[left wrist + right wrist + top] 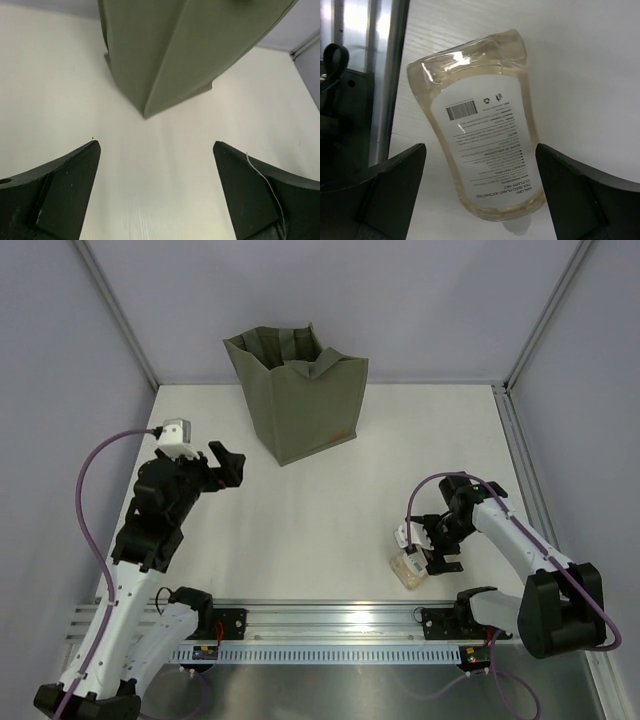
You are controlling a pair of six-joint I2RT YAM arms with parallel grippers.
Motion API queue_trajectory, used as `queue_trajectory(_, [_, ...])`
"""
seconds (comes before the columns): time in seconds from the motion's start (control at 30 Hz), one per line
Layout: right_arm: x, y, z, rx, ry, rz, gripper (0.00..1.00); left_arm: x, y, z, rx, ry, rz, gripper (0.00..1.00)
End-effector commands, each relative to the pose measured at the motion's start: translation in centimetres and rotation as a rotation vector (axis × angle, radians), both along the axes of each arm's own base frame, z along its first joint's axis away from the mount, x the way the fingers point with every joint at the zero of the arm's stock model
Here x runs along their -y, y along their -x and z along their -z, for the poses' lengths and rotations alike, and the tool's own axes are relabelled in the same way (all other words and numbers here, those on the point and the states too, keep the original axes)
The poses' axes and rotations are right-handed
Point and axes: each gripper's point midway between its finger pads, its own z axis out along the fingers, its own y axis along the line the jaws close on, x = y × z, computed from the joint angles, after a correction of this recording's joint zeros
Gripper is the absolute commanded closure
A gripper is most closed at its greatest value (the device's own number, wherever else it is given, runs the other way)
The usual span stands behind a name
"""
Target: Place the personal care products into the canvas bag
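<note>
- The olive-grey fabric canvas bag (295, 390) stands upright at the far middle of the white tabletop (320, 510). Its mouth is open, its handles are slumped at the rim, and a small orange mark (343, 434) sits low on its right face.
- The left end effector (228, 465) is raised over the left part of the tabletop, pointing toward the bag and well apart from it.
- In the left wrist view the left end effector (155, 150) is released: its two black fingers are spread wide with only bare tabletop between them. The bag's (165, 50) near bottom corner lies straight ahead.
- A small clear bottle of amber liquid with a white label (410, 568) lies flat on the tabletop at the near right, just beside the aluminium rail (330, 615) along the near edge.
- The right end effector (438, 548) hangs directly over this bottle.
- In the right wrist view the right end effector (480, 147) is released, jaws wide. The bottle (485, 145) lies between the fingers, label and barcode facing up, its pale cap (517, 227) toward the wrist.
- Whether the fingertips touch the bottle's sides cannot be told.
- A purple cable (95, 465) loops beside the left arm.
</note>
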Motion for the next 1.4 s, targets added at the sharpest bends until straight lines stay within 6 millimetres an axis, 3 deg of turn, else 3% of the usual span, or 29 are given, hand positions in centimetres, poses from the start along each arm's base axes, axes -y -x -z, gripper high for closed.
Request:
queue_trajectory(0.0, [-0.4,-2.9,0.5,0.088,0.023,0.056,0.01,-1.0,2.1,1.6,-0.017,0.064,-0.054,0.01])
queue_trajectory(0.1, [-0.7,-3.4,1.2,0.107,0.037,0.047,0.01,-1.3,3.1,4.7,-0.076,0.090,-0.079,0.01])
queue_trajectory(0.13, [-0.7,-3.2,1.7,0.091,0.054,0.027,0.00,-1.4,3.5,4.8,-0.064,0.106,-0.084,0.01])
queue_trajectory(0.33, [-0.6,-0.2,4.0,-0.014,0.119,-0.064,0.00,-0.4,4.0,10.8,-0.171,0.218,-0.085,0.01])
queue_trajectory(0.43, [-1.1,-1.2,4.2,-0.001,0.122,-0.024,0.01,0.6,4.2,13.7,-0.238,0.284,-0.071,0.01])
queue_trajectory(0.53, [-1.6,-2.8,4.3,0.001,0.155,0.062,0.01,1.1,4.3,15.1,-0.268,0.330,-0.069,0.01])
queue_trajectory(0.87, [-2.4,-5.6,5.3,0.087,0.334,0.139,0.05,1.1,4.0,15.8,-0.303,0.339,-0.089,0.01])
queue_trajectory(0.93, [-2.7,-6.1,5.4,0.100,0.349,0.162,0.11,1.0,4.1,15.9,-0.313,0.338,-0.096,0.01])
queue_trajectory(1.0, [-2.9,-6.1,5.4,0.083,0.357,0.202,0.30,0.9,4.2,16.1,-0.320,0.335,-0.099,0.01])
queue_trajectory(1.03, [-3.3,-6.6,5.3,0.071,0.351,0.231,0.42,0.9,4.3,16.1,-0.322,0.336,-0.100,0.01])
queue_trajectory(1.07, [-3.6,-6.7,5.2,0.056,0.348,0.263,0.70,0.9,4.3,16.1,-0.321,0.336,-0.101,0.01])
queue_trajectory(1.13, [-5.0,-7.1,4.5,-0.010,0.301,0.389,0.97,0.9,4.4,16.0,-0.320,0.336,-0.101,0.01])
queue_trajectory(1.17, [-5.2,-7.4,4.0,-0.059,0.256,0.450,1.00,0.8,4.4,15.9,-0.316,0.335,-0.102,0.01])
queue_trajectory(1.27, [-8.2,-7.9,1.0,-0.263,0.032,0.625,1.00,0.8,4.4,15.8,-0.315,0.332,-0.102,0.01])
queue_trajectory(1.3, [-7.8,-8.6,0.0,-0.350,-0.020,0.749,1.00,0.8,4.4,15.8,-0.318,0.331,-0.103,0.01])
queue_trajectory(1.37, [-9.5,-9.8,-2.5,-0.506,-0.188,0.824,1.00,0.9,4.4,15.7,-0.318,0.336,-0.102,0.01])
